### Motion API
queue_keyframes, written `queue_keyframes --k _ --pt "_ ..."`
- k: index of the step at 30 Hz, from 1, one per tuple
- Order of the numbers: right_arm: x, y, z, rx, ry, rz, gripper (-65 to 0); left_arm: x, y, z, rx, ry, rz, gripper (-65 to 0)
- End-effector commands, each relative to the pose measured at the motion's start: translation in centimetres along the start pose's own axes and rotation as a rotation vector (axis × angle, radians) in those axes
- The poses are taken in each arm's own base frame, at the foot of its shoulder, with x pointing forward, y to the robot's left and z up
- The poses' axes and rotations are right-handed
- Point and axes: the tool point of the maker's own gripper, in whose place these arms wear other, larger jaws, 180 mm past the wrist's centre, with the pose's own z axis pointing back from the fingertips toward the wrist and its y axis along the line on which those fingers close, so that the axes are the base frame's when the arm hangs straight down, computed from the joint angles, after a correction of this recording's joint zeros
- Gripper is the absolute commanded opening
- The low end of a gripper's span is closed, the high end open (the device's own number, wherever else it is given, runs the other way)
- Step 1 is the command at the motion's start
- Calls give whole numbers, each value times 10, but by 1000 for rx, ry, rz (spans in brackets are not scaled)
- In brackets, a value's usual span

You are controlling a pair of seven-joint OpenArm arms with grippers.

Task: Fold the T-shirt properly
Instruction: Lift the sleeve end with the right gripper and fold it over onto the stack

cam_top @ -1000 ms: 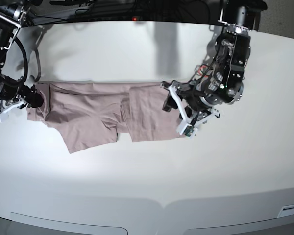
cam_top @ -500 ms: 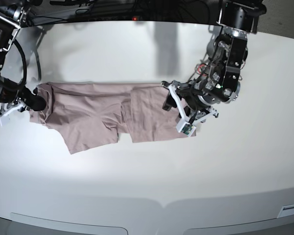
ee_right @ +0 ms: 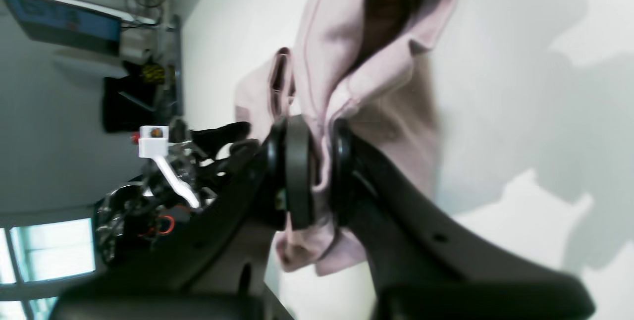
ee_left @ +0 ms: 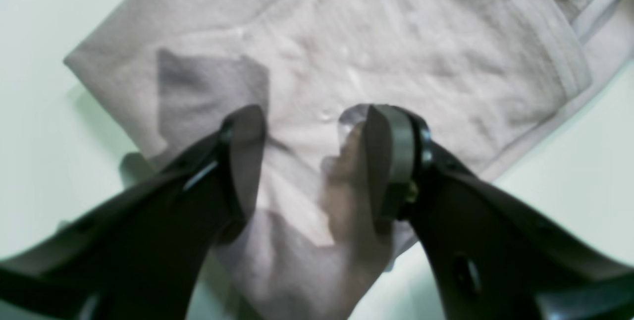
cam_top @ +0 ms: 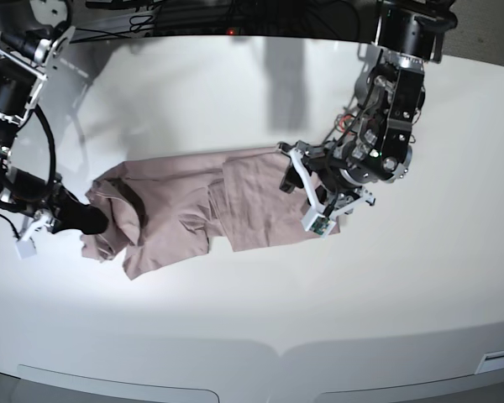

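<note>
T-shirt mauve, part-folded, wrinkled; R gripper clamped on it, L gripper apart.

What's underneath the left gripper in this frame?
Beneath the left gripper lies the folded body of the T-shirt, creased and partly shadowed between the open fingers. The cloth directly behind each finger is covered, and the table under the shirt cannot be seen.

Shirt: matt, wrinkled cloth; tabletop: smooth, softly glossy.
</note>
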Motion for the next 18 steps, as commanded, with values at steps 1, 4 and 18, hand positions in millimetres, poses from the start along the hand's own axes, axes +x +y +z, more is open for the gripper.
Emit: queue_keyframes --k 1,4,18 --pt "21 13 2 33 -49 40 -650 10 3 1 13 -18 -7 -324" --pt "17 25 -16 84 -53 28 -650 10 3 1 13 -17 -6 -324" --pt "-12 103 -107 289 115 94 -650 9 3 1 13 -10 -6 -324"
